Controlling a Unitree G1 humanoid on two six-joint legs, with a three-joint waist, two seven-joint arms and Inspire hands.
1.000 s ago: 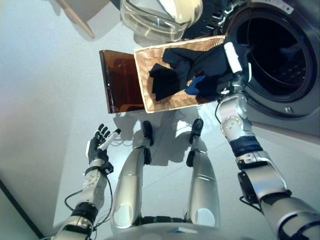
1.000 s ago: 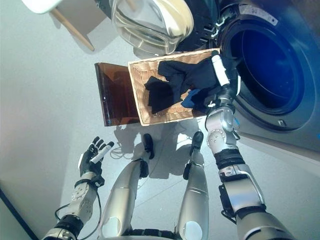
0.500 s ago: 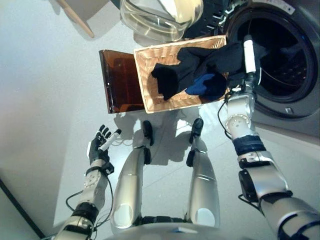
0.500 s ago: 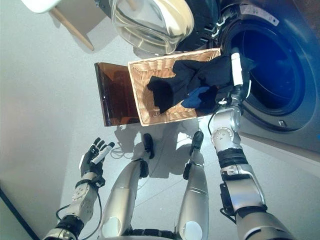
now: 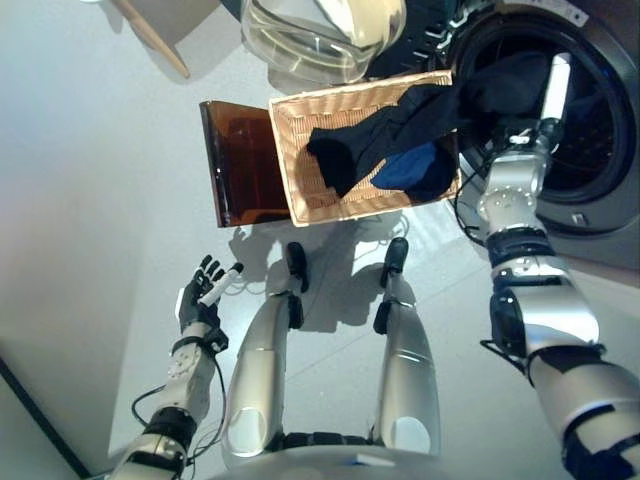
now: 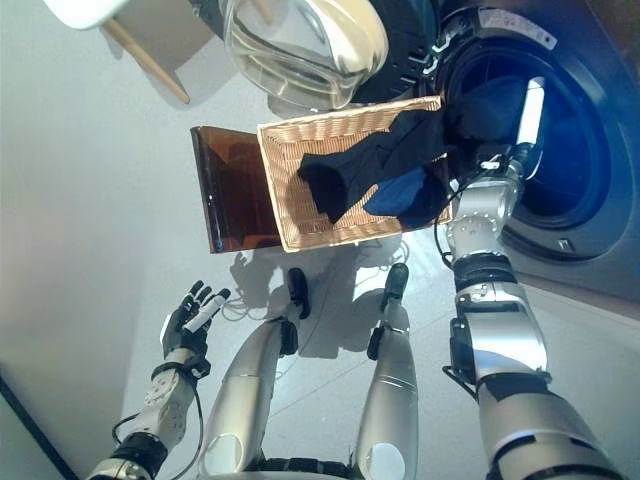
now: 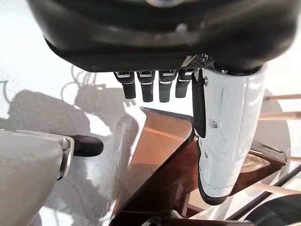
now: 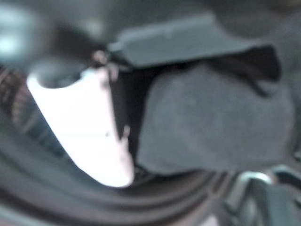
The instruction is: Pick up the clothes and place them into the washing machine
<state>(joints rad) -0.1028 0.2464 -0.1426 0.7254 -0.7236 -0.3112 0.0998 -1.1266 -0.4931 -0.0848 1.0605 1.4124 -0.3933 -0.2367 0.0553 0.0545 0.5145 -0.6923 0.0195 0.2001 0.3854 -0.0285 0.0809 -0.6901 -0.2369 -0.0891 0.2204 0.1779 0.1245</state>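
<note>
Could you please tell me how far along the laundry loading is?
Nothing visibly rests in the washing machine yet. The right hand holds a dark garment at the drum opening, its tail across the wicker basket. A blue garment remains. The left hand hangs open.

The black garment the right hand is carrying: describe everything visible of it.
The black garment is dark, soft, matte cloth, stretched in a long band. One end lies bunched in the wicker basket beside a blue garment; the rest crosses the basket's rim to the washing machine opening, where the right hand grips it. The right wrist view shows cloth bunched against the white-covered thumb. No pattern or seams are visible.
</note>
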